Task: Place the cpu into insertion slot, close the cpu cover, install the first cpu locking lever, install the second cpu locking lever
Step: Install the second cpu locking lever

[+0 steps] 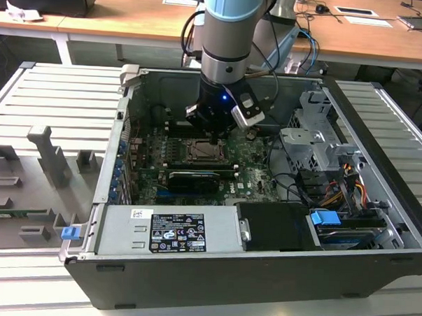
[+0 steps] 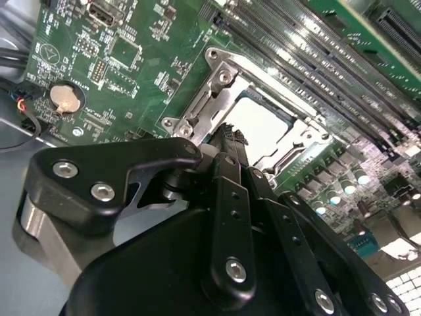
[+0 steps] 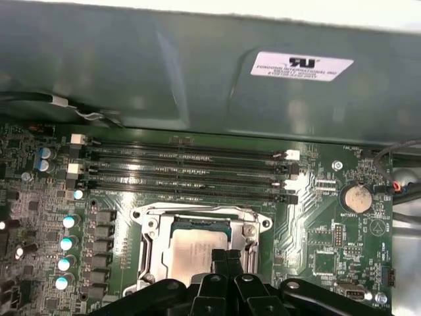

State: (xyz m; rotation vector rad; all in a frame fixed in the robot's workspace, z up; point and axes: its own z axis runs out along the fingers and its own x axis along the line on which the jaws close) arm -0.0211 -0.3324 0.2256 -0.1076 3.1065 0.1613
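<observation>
A: State of the jaws?

B: The gripper (image 3: 227, 258) has its jaws clenched, fingertips (image 2: 229, 135) pressed together with nothing between them. They hover directly over the near edge of the cpu (image 3: 197, 253).

A: And the cpu itself?

B: Seated flat inside the insertion slot (image 3: 152, 245), pale metal top facing up, visible in both wrist views. In the second wrist view the cpu (image 2: 263, 125) sits framed by the silver metal of the cpu cover (image 2: 217, 99), which lies down around it with its window exposing the chip top.

A: Are the locking levers engaged?

B: Cannot tell from these views.

A: Surroundings on the board?

B: Four long memory slots (image 3: 187, 171) run parallel just beyond the socket. A round coin battery (image 3: 358, 197) sits well apart to one side, and a row of capacitors (image 3: 66, 243) stands near the other side of the socket. All lie on the green motherboard (image 3: 316, 243).

A: Wider scene?

B: In the exterior view the arm (image 1: 230, 40) reaches down into an open computer case (image 1: 262, 272), the gripper (image 1: 213, 133) over the socket (image 1: 205, 152). A power supply (image 1: 169, 230) occupies the near edge, a blue tab (image 1: 326, 220) towards the exterior view's right. The case rests on a ribbed grey bench (image 1: 52, 102).
</observation>
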